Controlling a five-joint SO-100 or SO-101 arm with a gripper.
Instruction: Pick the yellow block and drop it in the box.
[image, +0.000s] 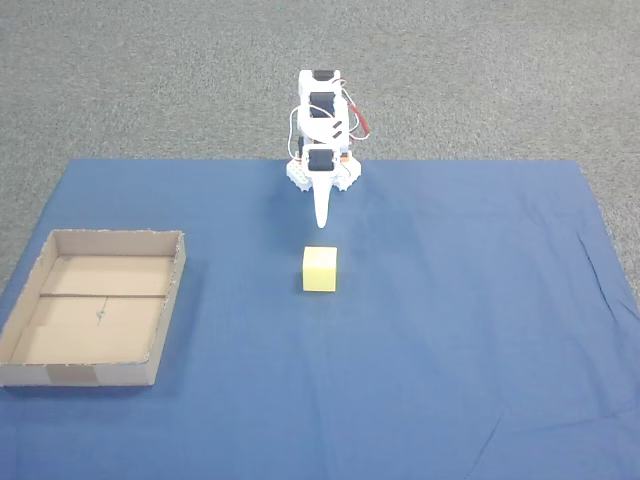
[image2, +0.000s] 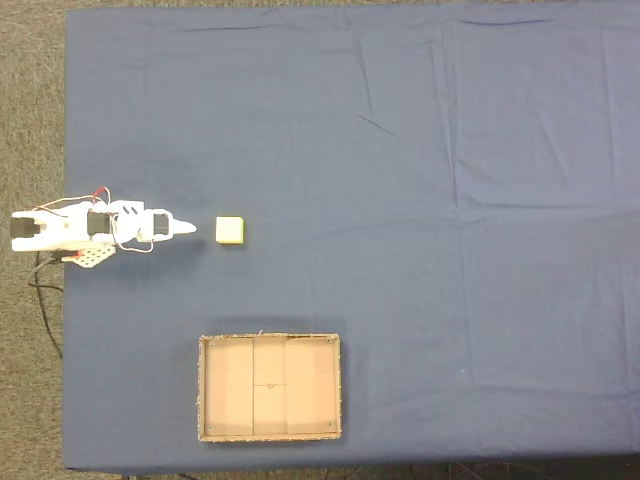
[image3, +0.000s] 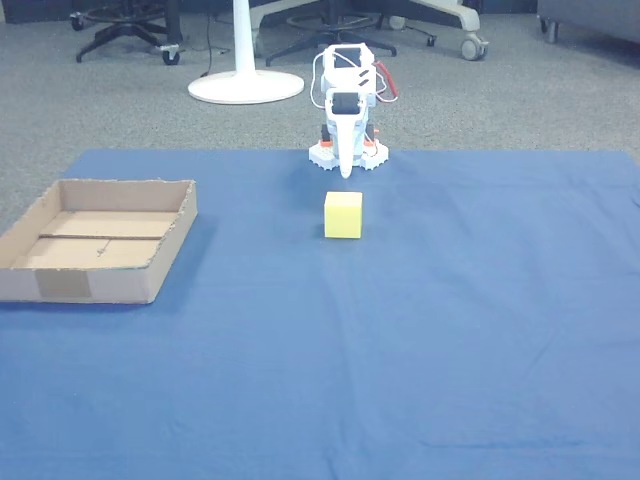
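The yellow block (image: 320, 269) (image2: 230, 231) (image3: 343, 215) rests on the blue cloth, a small pale-yellow cube. Just behind it in a fixed view the white arm is folded at its base, and my gripper (image: 322, 220) (image2: 188, 229) (image3: 346, 172) points down toward the block with its fingers together, shut and holding nothing. A short gap of cloth separates the tip from the block. The box (image: 166, 300) (image2: 204, 390) (image3: 90, 285), a shallow brown cardboard tray with nothing in it, lies on the cloth well to the block's left in the other view.
The blue cloth (image: 450, 350) covers the work area and ends on grey carpet (image: 150, 80) on all sides. Office chair bases (image3: 120, 25) and a white round stand (image3: 245, 85) sit on the floor behind the arm. Cables (image2: 45, 300) trail beside the arm's base.
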